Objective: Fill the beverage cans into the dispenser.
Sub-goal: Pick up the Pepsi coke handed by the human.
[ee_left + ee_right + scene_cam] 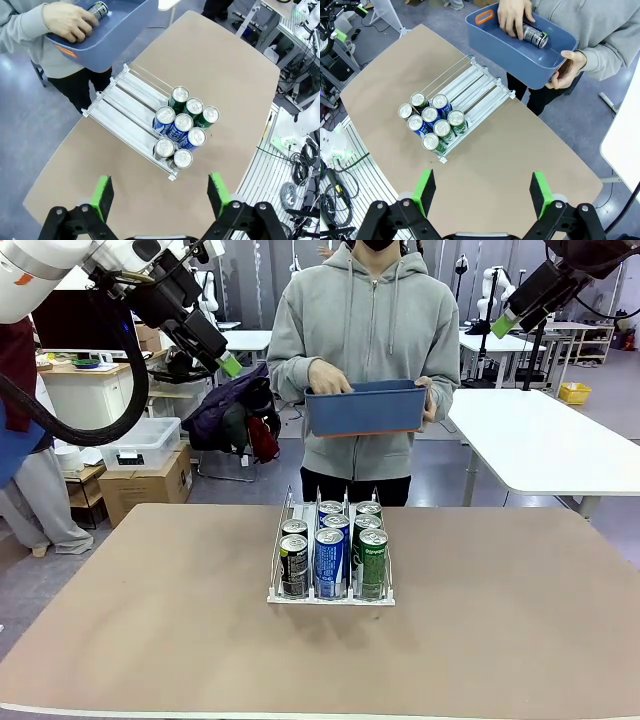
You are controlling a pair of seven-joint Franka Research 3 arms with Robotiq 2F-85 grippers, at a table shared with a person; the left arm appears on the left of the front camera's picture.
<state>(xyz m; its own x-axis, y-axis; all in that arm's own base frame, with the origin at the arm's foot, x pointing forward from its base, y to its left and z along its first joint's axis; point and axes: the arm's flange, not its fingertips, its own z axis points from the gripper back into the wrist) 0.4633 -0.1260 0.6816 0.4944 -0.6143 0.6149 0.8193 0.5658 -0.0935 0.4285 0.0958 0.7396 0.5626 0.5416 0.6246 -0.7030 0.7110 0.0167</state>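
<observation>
The clear three-lane dispenser (303, 504) stands at the middle of the table's far edge, with several beverage cans (330, 558) in green, blue-and-white and black packed at its near end. Across the table, a person holds a blue bin (365, 410) at chest height. One hand is inside it on a black can (535, 35). My left gripper (228, 362) hangs open high at the upper left, far from the dispenser. My right gripper (503, 325) hangs open high at the upper right. In the left wrist view the open gripper (160, 195) looks down on the dispenser (122, 107).
Bare brown tabletop (150, 640) lies to the left, to the right and in front of the dispenser. The lanes (475, 90) stand empty on the person's side. White tables (550, 440) and boxes stand beyond the far edge.
</observation>
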